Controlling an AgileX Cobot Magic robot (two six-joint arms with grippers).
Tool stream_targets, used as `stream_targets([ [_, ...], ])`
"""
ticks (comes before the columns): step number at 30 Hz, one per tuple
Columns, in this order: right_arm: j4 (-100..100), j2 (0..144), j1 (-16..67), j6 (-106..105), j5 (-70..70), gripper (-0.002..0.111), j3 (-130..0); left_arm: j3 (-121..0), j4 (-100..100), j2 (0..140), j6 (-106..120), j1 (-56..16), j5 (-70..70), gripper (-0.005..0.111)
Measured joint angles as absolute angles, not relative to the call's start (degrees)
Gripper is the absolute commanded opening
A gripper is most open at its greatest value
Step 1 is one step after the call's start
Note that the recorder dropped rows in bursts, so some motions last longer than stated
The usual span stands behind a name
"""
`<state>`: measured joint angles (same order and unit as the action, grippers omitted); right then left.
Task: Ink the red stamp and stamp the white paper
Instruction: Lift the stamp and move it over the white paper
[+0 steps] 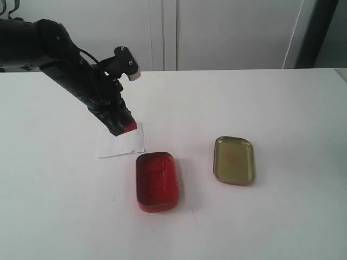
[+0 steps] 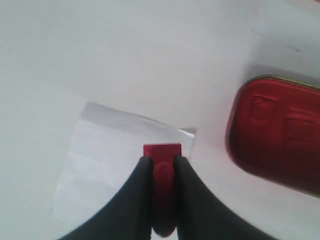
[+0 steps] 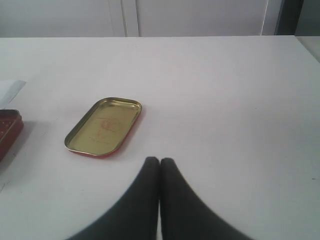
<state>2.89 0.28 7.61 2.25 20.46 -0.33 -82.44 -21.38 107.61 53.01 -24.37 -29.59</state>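
**Left gripper (image 2: 162, 161) clamps the red stamp (image 2: 162, 150) over the white paper (image 2: 110, 155)**
The stamping step appears to be in hand. The square base faces the sheet's edge nearest the ink-pad tin (image 1: 156, 181), and the handle runs back between the jaws along the slanted arm. Next comes a flat press, then a straight lift. The right gripper (image 3: 159, 162) hangs with its tips together.

The red stamp (image 2: 162, 150) is held base-down in the left gripper above a corner of the white paper (image 2: 110, 150), beside the red tin (image 2: 275, 135).
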Motion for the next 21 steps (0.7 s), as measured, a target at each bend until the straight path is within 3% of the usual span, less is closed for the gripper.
stream_targets([
  [21,2.89,0.28,7.61,2.25,20.46,0.0,-0.33,-93.11,-23.19,118.15,52.68,-20.66,-33.91,0.0],
])
